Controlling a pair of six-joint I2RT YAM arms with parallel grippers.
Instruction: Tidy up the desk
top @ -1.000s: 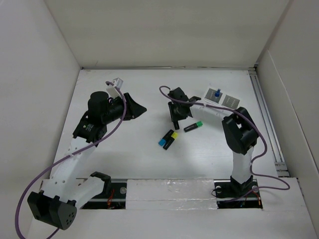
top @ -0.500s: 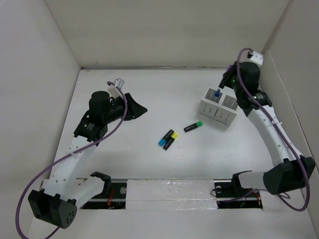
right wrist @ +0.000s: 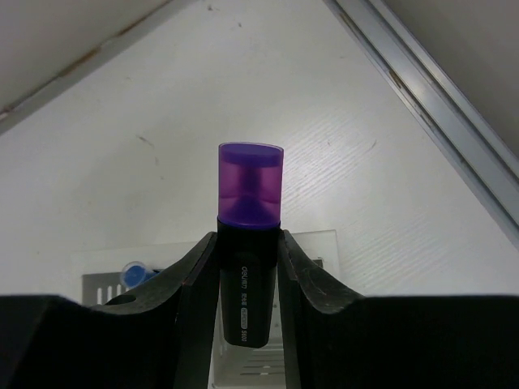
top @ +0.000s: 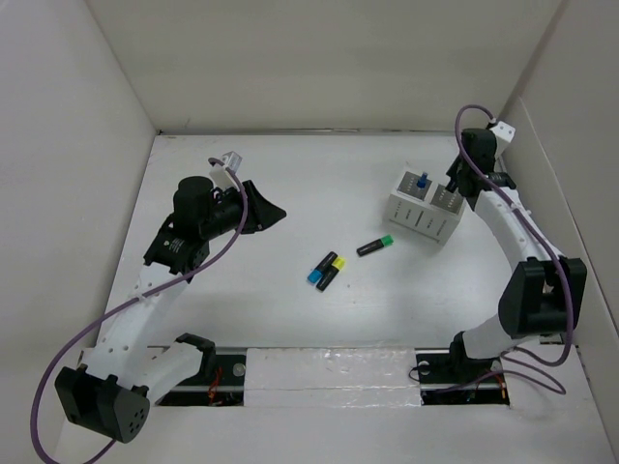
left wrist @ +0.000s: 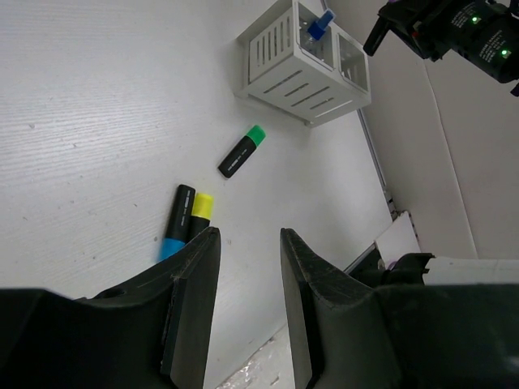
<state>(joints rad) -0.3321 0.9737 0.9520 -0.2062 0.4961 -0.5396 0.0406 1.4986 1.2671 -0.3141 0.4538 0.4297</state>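
One blue pen [top: 423,182] already stands in the white slotted box [top: 418,211] at the far right of the desk [top: 280,319]. Your right claw [right wrist: 247,271] is clamped on a purple pen [right wrist: 248,235], cap up, and hangs just above the box's right side, so I judge this one is about to go in. Three pens are left lying near the middle: a green pen [top: 375,246] nearest the box, then a yellow pen [top: 335,261] and a second blue one [top: 316,276] touching side by side.

Your left claw [left wrist: 247,267] has its fingers partly open and holds nothing. It hovers just left of the middle, well apart from the pens.

Mind the metal rail [top: 517,232] and the wall just beside your right arm. The middle of the desk gives you plenty of room.
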